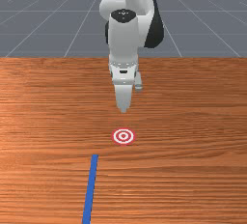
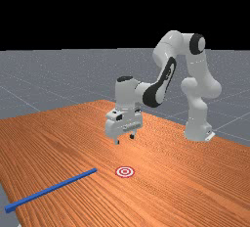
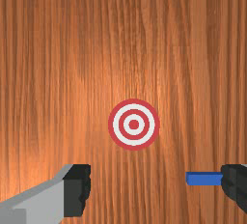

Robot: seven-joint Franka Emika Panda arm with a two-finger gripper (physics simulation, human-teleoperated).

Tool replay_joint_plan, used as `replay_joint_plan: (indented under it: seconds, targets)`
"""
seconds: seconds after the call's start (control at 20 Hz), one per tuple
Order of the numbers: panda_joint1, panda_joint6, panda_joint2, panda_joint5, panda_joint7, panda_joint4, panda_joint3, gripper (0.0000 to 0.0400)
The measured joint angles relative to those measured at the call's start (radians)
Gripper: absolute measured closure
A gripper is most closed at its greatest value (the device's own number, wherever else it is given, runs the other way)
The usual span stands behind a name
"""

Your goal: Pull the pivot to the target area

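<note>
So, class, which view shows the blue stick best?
The far view: the blue stick shows there end to end. The front view cuts it at the bottom edge; the wrist view shows a short piece beside a finger.

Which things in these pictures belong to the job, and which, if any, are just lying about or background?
For the job:
- bar, blue, presumably the pivot
- target, red and white rings, where it should go
- hand, open, above the table, to do the pulling

Background:
- table, beneath bar and target
- floor, grey, beyond it
</note>
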Motion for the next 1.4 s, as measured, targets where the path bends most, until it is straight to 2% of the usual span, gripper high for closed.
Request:
replay_joint_plan:
  seconds: [0.05, 0.1, 0.15, 0.2, 0.25, 0.3, 0.35, 0.4, 0.5, 0.55, 0.65, 0.9, 0.95, 1.15, 1.4]
  targets:
    - [0.0, -0.177, -0.03, 0.001, 0.0, 0.07, 0.0, 0.0157]
    - [0.0, -0.358, -0.084, 0.001, 0.0, 0.186, 0.0, 0.0252]
    - [0.0, -0.553, -0.102, 0.001, 0.0, 0.367, 0.0, 0.031]
    - [0.001, -0.795, -0.035, 0.001, 0.0, 0.682, 0.0, 0.0345]
    - [0.0, -0.792, -0.065, 0.001, 0.0, 0.709, 0.0, 0.0367]
    - [0.0, -0.824, -0.055, 0.001, 0.0, 0.747, 0.0, 0.0223]
    - [0.011, -0.797, -0.072, -0.041, 0.014, 0.719, -0.005, 0.0135]
    - [0.018, -0.798, -0.072, -0.065, 0.023, 0.72, -0.007, 0.0082]
    - [0.029, -0.8, -0.071, -0.09, 0.035, 0.72, -0.009, 0.003]
    - [0.032, -0.8, -0.071, -0.095, 0.039, 0.72, -0.008, 0.0018]
    - [0.015, -0.797, -0.07, -0.028, -0.003, 0.723, 0.003, 0.0007]
    - [0.012, -0.8, -0.068, -0.022, 0.069, 0.726, -0.011, 0.0]
    - [-0.004, -0.802, -0.062, 0.012, 0.005, 0.734, -0.002, 0.0]
    - [0.004, -0.801, -0.062, -0.019, 0.002, 0.734, -0.003, 0.0]
    - [0.003, -0.802, -0.062, -0.016, 0.033, 0.735, -0.009, 0.0]
